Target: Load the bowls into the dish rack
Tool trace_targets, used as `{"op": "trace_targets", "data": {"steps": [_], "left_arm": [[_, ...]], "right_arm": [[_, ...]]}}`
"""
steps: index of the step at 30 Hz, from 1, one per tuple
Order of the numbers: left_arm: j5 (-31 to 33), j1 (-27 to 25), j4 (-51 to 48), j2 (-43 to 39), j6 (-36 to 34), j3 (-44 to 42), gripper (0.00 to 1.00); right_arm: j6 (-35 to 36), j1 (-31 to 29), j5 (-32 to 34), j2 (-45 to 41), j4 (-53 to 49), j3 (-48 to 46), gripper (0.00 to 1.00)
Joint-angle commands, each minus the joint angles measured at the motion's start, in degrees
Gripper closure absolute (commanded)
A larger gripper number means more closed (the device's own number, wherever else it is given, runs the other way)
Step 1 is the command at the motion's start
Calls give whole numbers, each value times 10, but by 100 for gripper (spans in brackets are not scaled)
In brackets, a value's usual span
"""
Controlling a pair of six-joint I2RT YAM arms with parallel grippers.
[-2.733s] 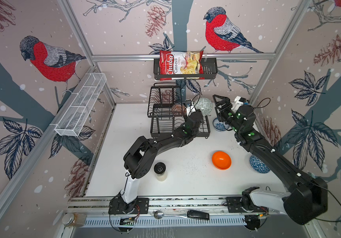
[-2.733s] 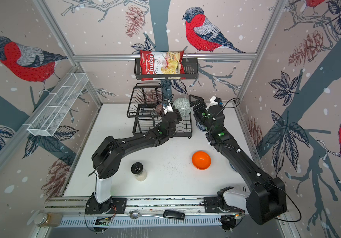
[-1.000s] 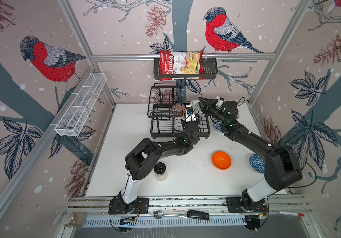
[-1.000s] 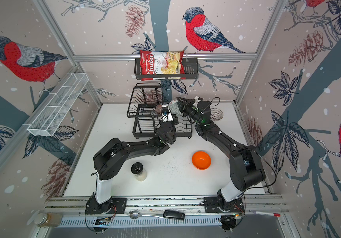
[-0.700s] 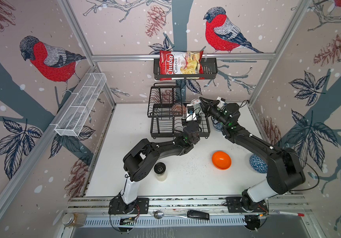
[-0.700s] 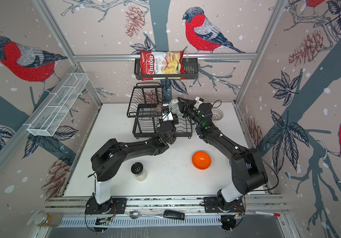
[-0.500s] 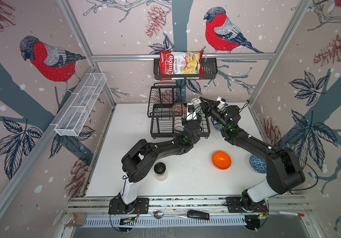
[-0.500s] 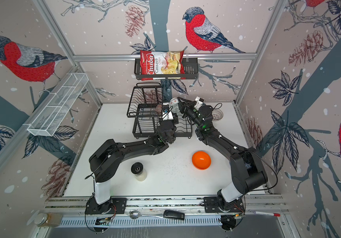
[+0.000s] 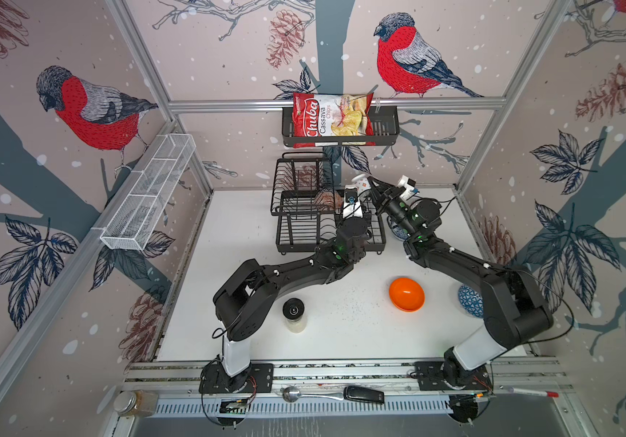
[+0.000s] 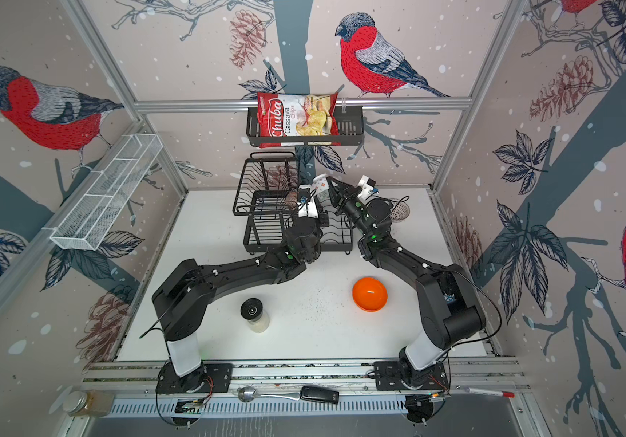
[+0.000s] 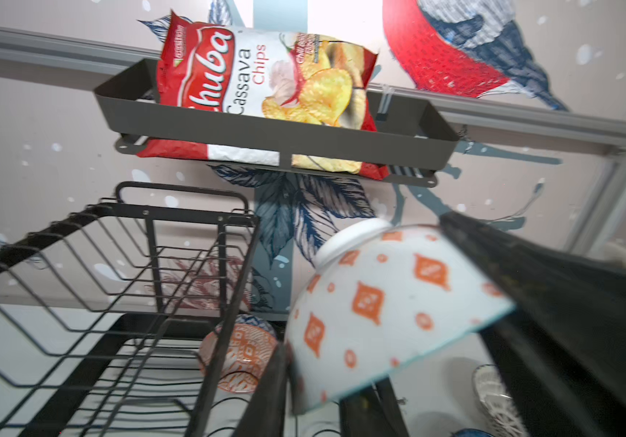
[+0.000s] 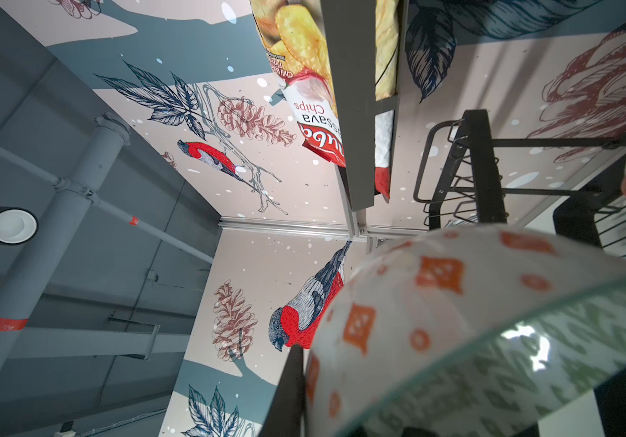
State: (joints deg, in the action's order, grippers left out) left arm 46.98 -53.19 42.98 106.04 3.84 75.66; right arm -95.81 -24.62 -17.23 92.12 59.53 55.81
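R claw (image 9: 372, 186) pinching rim of orange-white bowl (image 9: 360, 184), tilted, up over dish rack's (image 9: 296, 234) back right corner; L claw (image 11: 319, 393) at same rim, can't tell if gripping or loose tbh; plain orange bowl (image 9: 406, 294) on table (image 9: 247, 227), well in front of rack; orange-patterned bowl (image 11: 239, 355) inside rack's lower tray

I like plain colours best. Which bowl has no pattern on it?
The shiny orange bowl on the table. It is one solid colour; the blue bowl and the orange-spotted white bowl show patterns.

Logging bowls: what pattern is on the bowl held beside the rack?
White bowl with orange diamonds and dots; clearest in the left wrist view.
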Motion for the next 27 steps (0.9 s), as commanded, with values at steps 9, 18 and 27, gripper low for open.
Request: {"op": "trace_targets", "data": {"steps": [9,18,27], "left_arm": [[-135,21,-138,-78,77,-39,17],[-300,88,-425,-135,114,50,2],[-421,190,-645,-136,67,188,2]], "right_arm": [[13,45,-7,33,149,-17,100],[80,74,-32,48,182,-41,100],[168,46,-28,68,181,-43,100]]}}
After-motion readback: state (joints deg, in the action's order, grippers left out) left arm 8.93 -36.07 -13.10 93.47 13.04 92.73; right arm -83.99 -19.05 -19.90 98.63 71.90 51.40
